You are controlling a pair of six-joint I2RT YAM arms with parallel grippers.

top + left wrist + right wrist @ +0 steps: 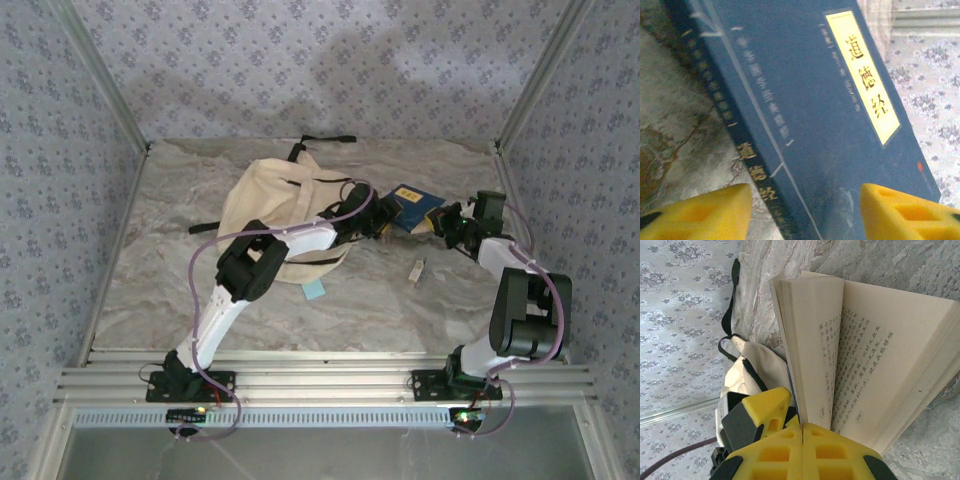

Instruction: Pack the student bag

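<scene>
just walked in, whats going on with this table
Two robot arms are working on a blue book that lies beside the cream student bag on the table. The right hand is shut at the edge of the book's fanned-open pages and seems to pinch a few. The left hand has its fingers apart with the book between them; whether they press it is unclear. The book is not in the bag yet.

1. I read 道德经 on the yellow label (862, 77) of the blue book (810, 115) cover.
2. The spine (747, 157) repeats 道德经 in gold.
3. The paler cover lettering is too blurred for me to read.
4. The open pages (875, 355) carry Chinese print, too small to read.
</scene>
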